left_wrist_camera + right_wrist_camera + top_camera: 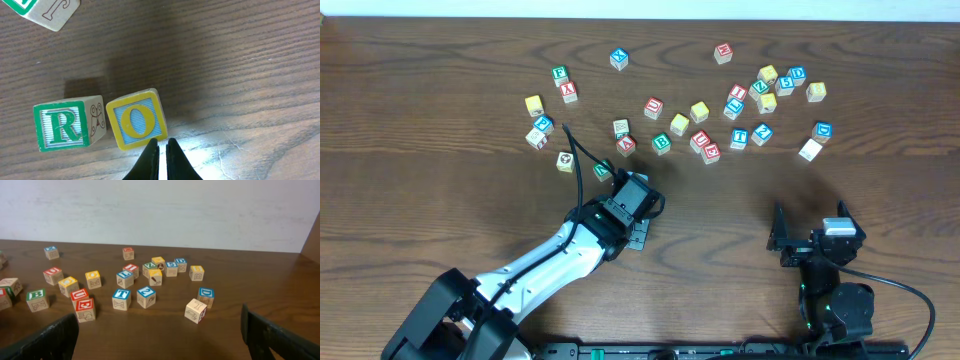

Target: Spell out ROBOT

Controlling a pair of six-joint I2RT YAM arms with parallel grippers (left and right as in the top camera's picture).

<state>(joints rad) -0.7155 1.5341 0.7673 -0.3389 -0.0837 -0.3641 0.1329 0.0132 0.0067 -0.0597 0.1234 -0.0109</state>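
R cube (62,125) and O cube (136,120) are sitting side by side just beyond my left gripper (162,146), pinched shut and empty. I'm judging O placed; B cube (36,300) is coming next, right gripper (159,335) gaping empty.

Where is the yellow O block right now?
In the left wrist view, the yellow O block sits on the table close beside the green R block, on its right, just ahead of the shut left gripper.
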